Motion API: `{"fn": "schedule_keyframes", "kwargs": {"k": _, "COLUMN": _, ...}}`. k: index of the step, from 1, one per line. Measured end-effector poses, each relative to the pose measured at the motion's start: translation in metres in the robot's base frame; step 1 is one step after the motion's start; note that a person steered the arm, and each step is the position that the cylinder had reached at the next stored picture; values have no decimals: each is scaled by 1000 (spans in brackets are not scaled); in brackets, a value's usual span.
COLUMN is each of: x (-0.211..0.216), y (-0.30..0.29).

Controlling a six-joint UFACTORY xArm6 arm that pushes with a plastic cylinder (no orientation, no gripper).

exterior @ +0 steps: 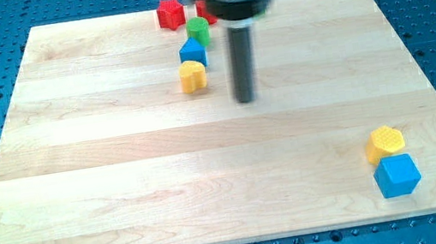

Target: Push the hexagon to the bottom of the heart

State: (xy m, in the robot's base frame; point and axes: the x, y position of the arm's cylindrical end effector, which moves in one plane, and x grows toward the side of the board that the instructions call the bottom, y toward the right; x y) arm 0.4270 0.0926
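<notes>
Since my tip [246,99] carries no fingers, none can be called apart or together; the yellow hexagon [386,142] lies far toward the view's bottom right of it; the yellow heart [192,76] sits just left.

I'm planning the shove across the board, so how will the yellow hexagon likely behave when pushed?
The yellow hexagon looks squat and flat-bottomed, so it should slide rather than roll or tip. It touches the blue cube, which may drag along. The wooden board looks smooth, so an off-centre push could spin it. My tip is far off.
</notes>
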Motion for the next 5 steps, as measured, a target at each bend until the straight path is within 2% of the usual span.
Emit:
{"fn": "schedule_keyframes", "kwargs": {"k": 1, "x": 36, "y": 139}}
{"fn": "schedule_keyframes", "kwargs": {"k": 2, "x": 105, "y": 209}}
{"fn": "schedule_keyframes", "kwargs": {"k": 3, "x": 140, "y": 167}}
{"fn": "schedule_keyframes", "kwargs": {"k": 4, "x": 131, "y": 113}}
{"fn": "schedule_keyframes", "kwargs": {"k": 5, "x": 89, "y": 54}}
